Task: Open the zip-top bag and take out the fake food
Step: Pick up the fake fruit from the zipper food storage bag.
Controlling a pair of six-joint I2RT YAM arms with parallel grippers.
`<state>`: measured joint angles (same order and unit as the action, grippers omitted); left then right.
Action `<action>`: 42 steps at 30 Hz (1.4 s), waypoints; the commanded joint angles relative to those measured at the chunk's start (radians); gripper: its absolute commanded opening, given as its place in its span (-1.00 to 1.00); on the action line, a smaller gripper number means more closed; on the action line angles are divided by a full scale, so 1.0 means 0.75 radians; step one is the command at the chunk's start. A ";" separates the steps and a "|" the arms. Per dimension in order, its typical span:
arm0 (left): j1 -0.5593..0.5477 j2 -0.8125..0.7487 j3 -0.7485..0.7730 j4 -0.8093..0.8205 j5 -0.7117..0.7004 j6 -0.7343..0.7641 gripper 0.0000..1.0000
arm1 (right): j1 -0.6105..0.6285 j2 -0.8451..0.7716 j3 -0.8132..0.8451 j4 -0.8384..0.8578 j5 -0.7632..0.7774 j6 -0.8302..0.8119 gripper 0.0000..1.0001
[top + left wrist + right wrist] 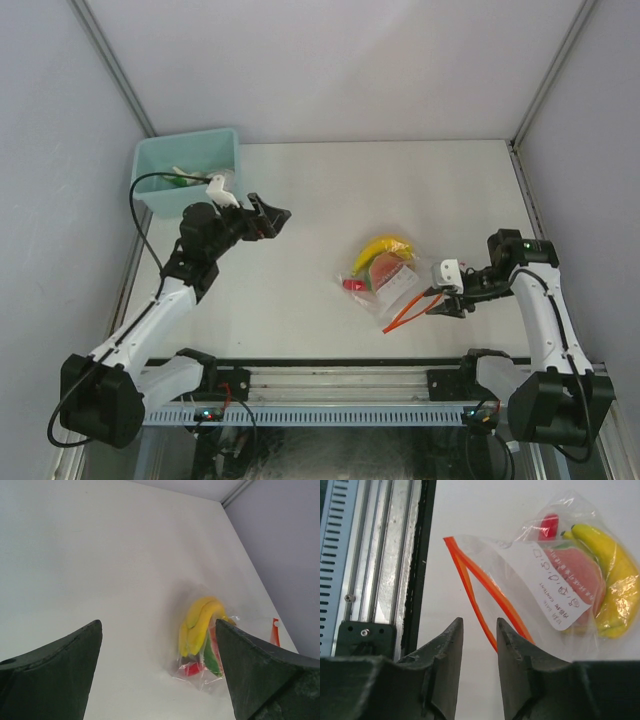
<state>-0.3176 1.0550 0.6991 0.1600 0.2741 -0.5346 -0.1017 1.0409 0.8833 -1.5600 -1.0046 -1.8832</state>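
Note:
The zip-top bag (385,278) lies on the white table right of centre, its orange zip strip (405,313) pointing toward the right arm. In the right wrist view the two lips of the strip (470,580) stand parted. Inside the bag lies the fake food: a yellow banana (615,585), a red piece (549,526) and a pinkish slice with a green edge behind the white label (555,580). My right gripper (479,622) sits at the strip, jaws a narrow gap apart with one lip running between them. My left gripper (275,215) hovers open, far left of the bag (200,677).
A teal bin (150,165) holding small items stands at the back left, behind the left arm. The metal rail (330,385) runs along the near edge, close to the right gripper's left side (380,555). Grey walls enclose the table.

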 commanded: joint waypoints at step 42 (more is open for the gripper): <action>-0.442 1.116 0.506 0.274 0.293 0.077 0.42 | 0.260 -0.092 -0.501 1.320 0.134 0.347 -0.68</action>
<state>-0.6426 1.8618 1.0088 0.3340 0.4309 -0.4931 0.0669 0.9821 0.5224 -0.7078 -0.9134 -1.6855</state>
